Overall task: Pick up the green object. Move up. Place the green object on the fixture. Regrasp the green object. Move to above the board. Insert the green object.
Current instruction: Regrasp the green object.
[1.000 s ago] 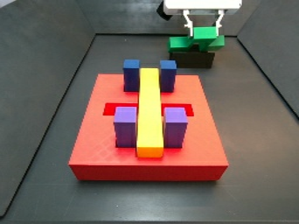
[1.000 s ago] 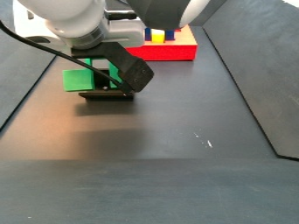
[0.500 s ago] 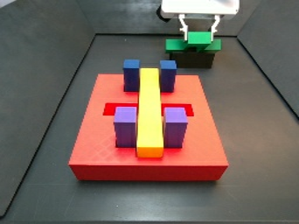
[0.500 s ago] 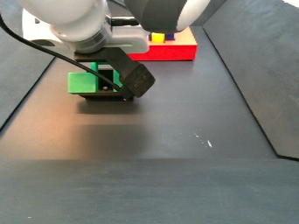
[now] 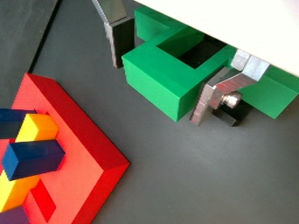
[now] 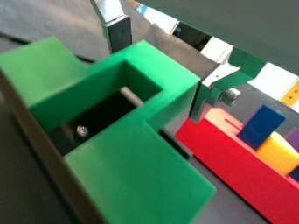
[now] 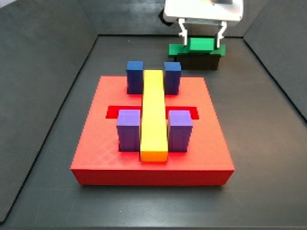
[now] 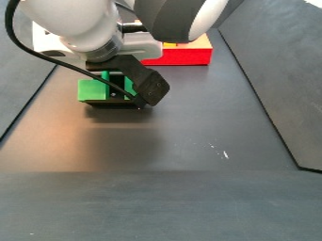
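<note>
The green object (image 7: 199,47), a U-shaped block with a notch, sits on the dark fixture (image 7: 198,63) at the far end of the floor, beyond the board (image 7: 108,154). My gripper (image 7: 200,43) hangs right over it, open. In both wrist views its fingers (image 5: 121,39) stand either side of the green object (image 5: 163,79) with a gap showing at one finger (image 6: 117,35). Through the notch of the green object (image 6: 152,166) the fixture's dark inside shows. In a side view the green object (image 8: 90,90) and fixture (image 8: 116,104) show, but the fingertips are hidden behind a dark wrist block.
The red board (image 5: 82,144) carries blue posts (image 7: 135,72), purple posts (image 7: 180,126) and a long yellow bar (image 7: 153,112). Its corner lies close beside the fixture (image 6: 239,166). Raised black walls edge the floor (image 7: 276,90).
The gripper has come down with the green object onto the fixture, and its fingers have spread apart from the block.
</note>
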Robot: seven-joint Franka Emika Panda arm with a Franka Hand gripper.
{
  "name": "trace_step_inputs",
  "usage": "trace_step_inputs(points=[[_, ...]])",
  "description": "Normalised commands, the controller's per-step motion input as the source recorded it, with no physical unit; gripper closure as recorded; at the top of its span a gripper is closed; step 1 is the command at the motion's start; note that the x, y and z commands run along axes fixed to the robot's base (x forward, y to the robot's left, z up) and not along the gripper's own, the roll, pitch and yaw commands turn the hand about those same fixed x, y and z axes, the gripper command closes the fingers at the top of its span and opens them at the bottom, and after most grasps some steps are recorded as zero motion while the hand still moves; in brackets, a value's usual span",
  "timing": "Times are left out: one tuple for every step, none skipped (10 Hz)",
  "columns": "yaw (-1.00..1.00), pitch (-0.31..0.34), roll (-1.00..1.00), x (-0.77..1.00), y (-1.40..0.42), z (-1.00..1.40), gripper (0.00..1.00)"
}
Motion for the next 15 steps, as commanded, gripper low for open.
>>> trace_step_inputs(points=[[0.00, -0.389, -0.47, 0.03, 0.19, 0.61, 0.00], [0.00, -0.417, -0.48, 0.05, 0.15, 0.58, 0.00], [0.00, -0.417, -0.47, 0.00, 0.18, 0.59, 0.00], [0.00, -0.454, -0.26, 0.03, 0.07, 0.65, 0.00], [0.00, -0.466, 0.48, 0.10, -0.21, 0.67, 0.00], [0.00, -0.280, 1.00, 0.17, -0.46, 0.48, 0.00], [0.00, -0.237, 1.00, 0.19, -0.40, 0.27, 0.00], [0.00, -0.234, 1.00, 0.20, -0.36, 0.19, 0.00], [0.00, -0.243, 1.00, 0.19, -0.33, 0.11, 0.00], [0.00, -0.243, 1.00, 0.21, -0.36, 0.07, 0.00], [0.00, -0.220, 1.00, 0.37, -0.35, 0.01, 0.00], [0.04, -0.194, 1.00, 0.51, -0.30, 0.00, 0.00], [0.08, -0.186, 1.00, 0.57, -0.23, -0.01, 0.00], [0.13, -0.171, 0.97, 0.61, -0.10, -0.01, 0.00], [0.16, -0.151, 0.90, 0.61, -0.03, -0.01, 0.00]])
